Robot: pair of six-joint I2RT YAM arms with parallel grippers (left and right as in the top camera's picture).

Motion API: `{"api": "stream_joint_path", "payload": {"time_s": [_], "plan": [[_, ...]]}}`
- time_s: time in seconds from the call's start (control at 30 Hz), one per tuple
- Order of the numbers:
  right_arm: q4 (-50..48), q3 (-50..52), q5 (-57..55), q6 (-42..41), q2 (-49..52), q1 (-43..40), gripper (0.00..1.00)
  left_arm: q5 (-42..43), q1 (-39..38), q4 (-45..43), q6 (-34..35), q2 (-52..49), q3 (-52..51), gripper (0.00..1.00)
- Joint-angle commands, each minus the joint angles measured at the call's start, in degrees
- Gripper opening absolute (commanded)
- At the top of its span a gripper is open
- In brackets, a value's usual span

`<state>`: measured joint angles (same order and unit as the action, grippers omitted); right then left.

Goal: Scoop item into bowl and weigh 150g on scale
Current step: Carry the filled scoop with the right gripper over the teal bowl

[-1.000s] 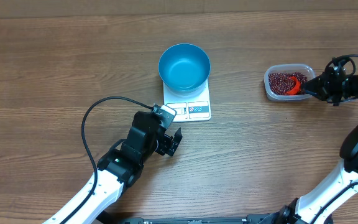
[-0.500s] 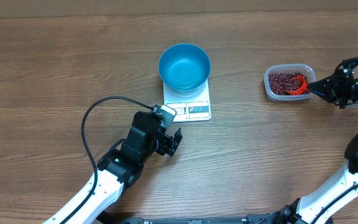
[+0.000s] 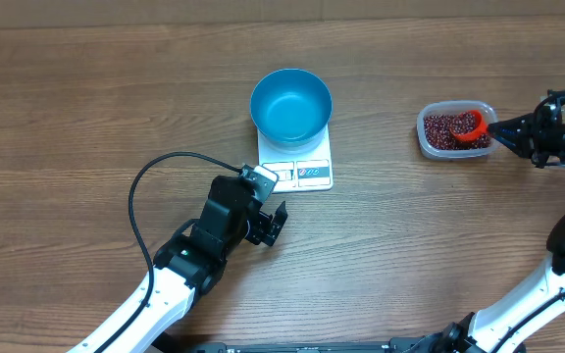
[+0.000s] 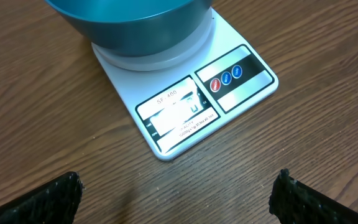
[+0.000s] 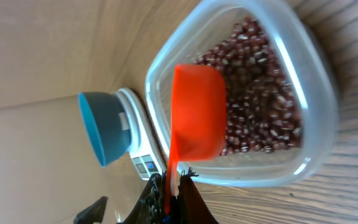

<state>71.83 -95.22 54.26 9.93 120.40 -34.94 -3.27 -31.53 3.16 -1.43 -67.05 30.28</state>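
At upper centre of the overhead view the bowl is set on the scale, whose display edge is turned toward the left gripper. That gripper's fingers are spread wide apart, just below the scale and not touching it. A black cable is looped over the table at lower left. At upper right, well apart from the bowl, the beans are kept in a clear container. An orange scoop is tilted over them, its handle clamped by the right gripper.
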Motion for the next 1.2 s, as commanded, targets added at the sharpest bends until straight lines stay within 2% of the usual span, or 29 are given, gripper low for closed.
{"api": "stream_joint_path", "payload": {"time_s": [0.0,0.4,0.67,0.93,1.17], "plan": [[1.29,0.33,5.73,4.74,0.17,-0.57,0.04,-0.13,-0.26,-0.17,0.76,-0.46,-0.31,1.00],[12.37,0.33,16.65,18.56,0.15,-1.07,0.04,-0.11,-0.28,-0.17,0.76,-0.46,-0.31,1.00],[15.54,0.28,17.92,18.69,0.15,2.97,0.04,-0.11,-0.28,-0.17,0.76,-0.46,-0.31,1.00],[14.91,-0.83,22.99,18.40,0.15,12.72,0.04,-0.11,-0.28,-0.17,0.76,-0.46,-0.31,1.00],[11.39,-4.50,23.89,12.26,0.15,20.52,0.04,-0.13,-0.26,-0.17,0.76,-0.46,-0.31,1.00]]}}
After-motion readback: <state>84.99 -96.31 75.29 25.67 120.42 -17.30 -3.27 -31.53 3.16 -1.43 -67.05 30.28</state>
